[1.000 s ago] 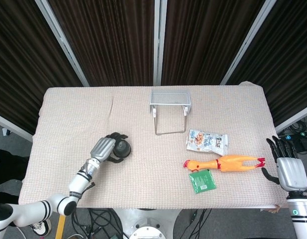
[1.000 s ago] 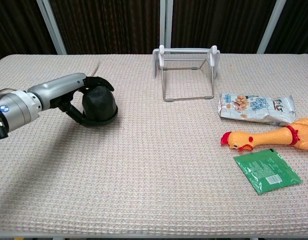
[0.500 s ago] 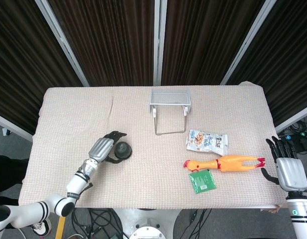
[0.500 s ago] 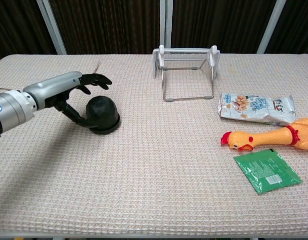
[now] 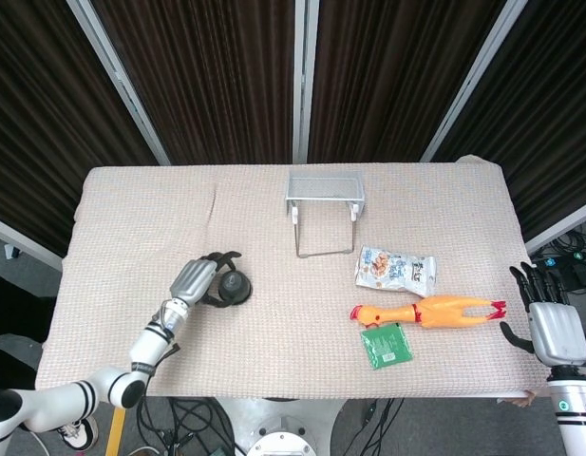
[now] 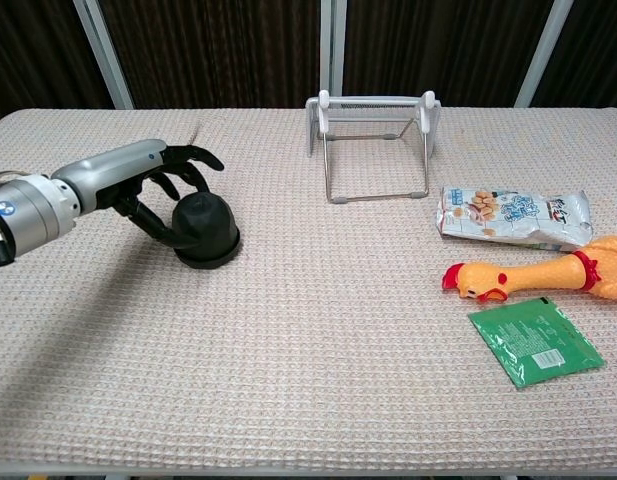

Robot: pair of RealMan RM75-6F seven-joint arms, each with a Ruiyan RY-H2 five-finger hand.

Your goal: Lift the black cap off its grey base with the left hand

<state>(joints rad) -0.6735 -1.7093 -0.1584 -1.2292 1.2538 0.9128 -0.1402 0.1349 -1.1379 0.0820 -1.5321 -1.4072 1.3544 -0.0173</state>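
Left hand (image 6: 153, 185): reaching over the black cap (image 6: 206, 226), fingers (image 6: 193, 156) spread apart and arching above the cap's far side, thumb curling low against its near left side; whether they are touching it cannot be told. Black cap: sitting on the cloth-covered table (image 6: 288, 360), directly beneath and just right of that hand, its wider dark round base visible. Right hand (image 5: 551, 323): hanging off the table's right edge, fingers apart, holding nothing, well apart from the rubber chicken (image 5: 425, 311).
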